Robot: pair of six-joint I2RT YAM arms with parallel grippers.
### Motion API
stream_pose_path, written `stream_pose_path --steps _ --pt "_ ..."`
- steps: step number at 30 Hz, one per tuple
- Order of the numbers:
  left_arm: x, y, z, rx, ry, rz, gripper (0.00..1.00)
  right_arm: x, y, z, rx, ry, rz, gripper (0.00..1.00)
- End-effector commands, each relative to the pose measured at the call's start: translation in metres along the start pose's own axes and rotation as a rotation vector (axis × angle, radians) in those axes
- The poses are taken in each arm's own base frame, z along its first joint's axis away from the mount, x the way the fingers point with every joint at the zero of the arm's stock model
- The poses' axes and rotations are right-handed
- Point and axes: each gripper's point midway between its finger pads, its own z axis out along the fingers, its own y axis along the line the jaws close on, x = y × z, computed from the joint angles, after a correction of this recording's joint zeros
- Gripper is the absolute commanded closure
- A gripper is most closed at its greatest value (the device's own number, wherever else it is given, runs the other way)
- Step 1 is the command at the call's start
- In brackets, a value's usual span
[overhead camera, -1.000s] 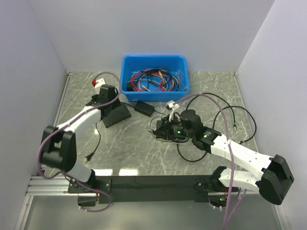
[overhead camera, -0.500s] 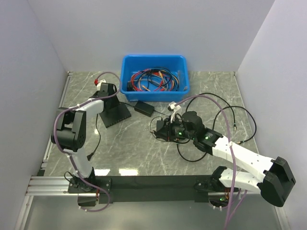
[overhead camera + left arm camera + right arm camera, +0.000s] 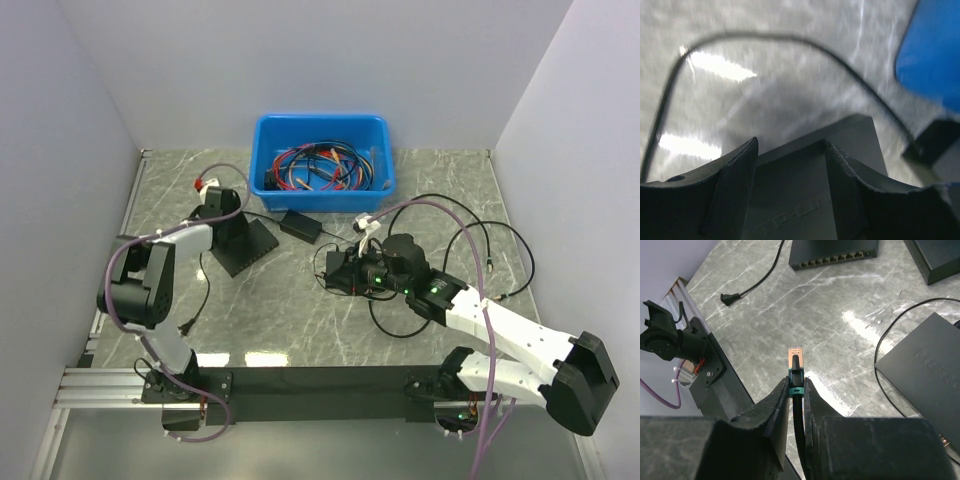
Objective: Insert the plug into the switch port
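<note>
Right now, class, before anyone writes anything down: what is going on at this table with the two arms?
The right pincer is shut on the plug, brass tip pointing forward, held off the table. The left pincer is at the switch, straddling it; whether it actually grips is unclear. The plug is well apart from the switch's row of ports, so it is not yet inserted.

Left fingers point(image 3: 732, 195) narrower, elbow point(image 3: 135, 285) farther back
</note>
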Motion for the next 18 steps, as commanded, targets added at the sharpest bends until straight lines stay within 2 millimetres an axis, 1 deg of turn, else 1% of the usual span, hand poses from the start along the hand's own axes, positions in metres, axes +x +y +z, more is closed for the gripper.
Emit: stream_pose_path --steps 1,2,3,4,5,6,7,8,9,10,12,13,15,16,17,18 --pt "0.023 -0.011 -0.023 0.057 0.033 0.000 0.38 -0.009 -0.001 -0.004 0.009 -0.043 -0.003 1.00" --pt "0.030 -0.016 -0.028 0.065 0.038 0.013 0.38 -0.008 -0.001 -0.004 0.010 -0.041 -0.003 1.00" --pt "0.031 -0.018 -0.033 0.066 0.033 0.011 0.38 -0.008 -0.002 -0.003 0.012 -0.039 0.000 1.00" --pt "0.040 -0.015 -0.036 0.052 0.050 0.017 0.39 -0.007 -0.003 -0.002 0.017 -0.035 -0.001 1.00" --pt "0.043 -0.022 -0.044 0.072 0.046 0.026 0.39 -0.006 -0.004 -0.002 0.020 -0.033 -0.001 1.00" --pt "0.047 -0.024 -0.049 0.080 0.045 0.021 0.39 -0.005 -0.005 -0.001 0.026 -0.034 0.001 1.00" --pt "0.058 -0.021 -0.053 0.078 0.057 0.030 0.38 -0.002 -0.008 0.000 0.034 -0.026 0.005 1.00" --pt "0.060 -0.020 -0.056 0.081 0.053 0.027 0.38 -0.002 -0.009 0.000 0.039 -0.030 0.007 1.00" --pt "0.058 -0.022 -0.062 0.096 0.039 0.011 0.38 -0.001 -0.011 0.001 0.043 -0.030 0.008 1.00" --pt "0.066 -0.015 -0.063 0.090 0.049 0.011 0.38 0.005 -0.014 0.004 0.051 -0.018 0.015 1.00" --pt "0.063 -0.014 -0.067 0.099 0.026 0.006 0.38 0.011 -0.018 0.008 0.061 -0.007 0.024 1.00" --pt "0.066 -0.011 -0.067 0.096 0.029 0.010 0.38 0.017 -0.023 0.012 0.078 0.011 0.034 1.00" --pt "0.066 -0.013 -0.068 0.113 0.023 0.018 0.38 0.023 -0.029 0.016 0.100 0.026 0.046 1.00" --pt "0.068 -0.011 -0.068 0.116 0.027 0.020 0.38 0.031 -0.034 0.020 0.115 0.045 0.057 1.00" --pt "0.070 -0.010 -0.069 0.116 0.031 0.023 0.38 0.032 -0.036 0.022 0.119 0.047 0.061 1.00" --pt "0.062 -0.016 -0.070 0.146 0.000 0.015 0.38 0.034 -0.038 0.024 0.127 0.051 0.065 1.00"
